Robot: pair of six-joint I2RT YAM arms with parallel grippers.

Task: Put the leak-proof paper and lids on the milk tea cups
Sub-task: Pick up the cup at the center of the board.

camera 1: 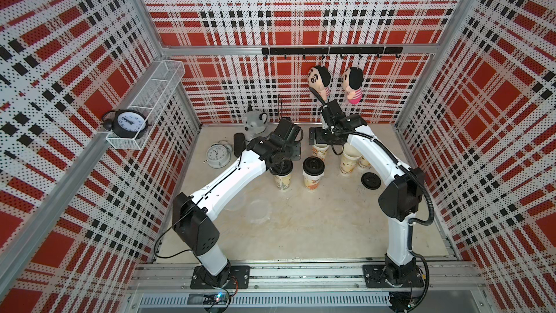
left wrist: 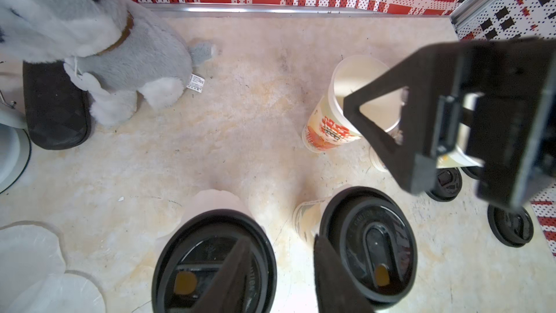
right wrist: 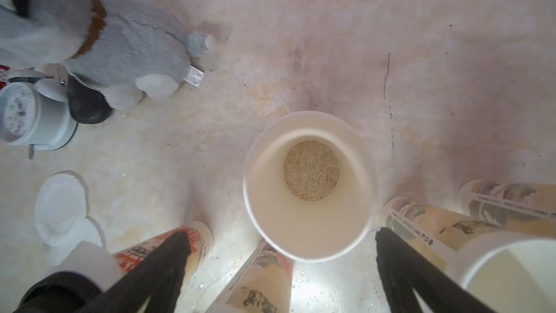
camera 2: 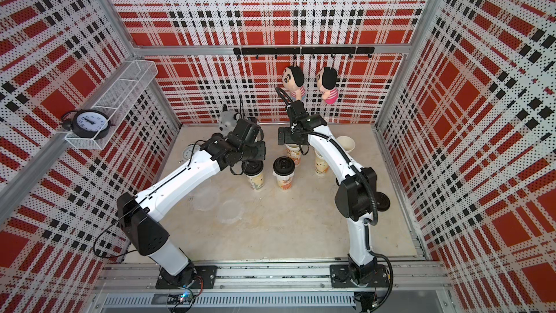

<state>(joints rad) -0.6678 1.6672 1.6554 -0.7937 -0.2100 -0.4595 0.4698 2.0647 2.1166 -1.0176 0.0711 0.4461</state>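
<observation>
No leak-proof paper (right wrist: 310,120) lies over the mouth of the open cup (left wrist: 328,127) at the centre of the right wrist view. Only a bare rim shows at the cup's edge there, and nothing grips it.

Our right end effector (right wrist: 282,235) hangs straight above that cup. Its jaws are spread as wide as they go, one finger at each lower side of the frame, and they are empty. We judge that this wide stance lets the fingers clear the cup's rim.

Our left end effector (left wrist: 281,240) is partly open and also holds nothing. In the left wrist view its fingers sit at the bottom of the frame, over the lidded cups (camera 1: 311,183). A pale crinkled edge seems to peep out under one lid, so we take those two as papered and capped.

Further out, the spare sheets (camera 1: 258,210) rest flat on the desk (camera 1: 316,230) in the lower middle of both top views. They lie between the arms, where either one can reach them.

Right of centre stand two bare cups (camera 1: 349,167), which appear uncovered. The loose lids (camera 1: 370,180) lie just beside them. By our count, two of the five cups are papered and three remain.
</observation>
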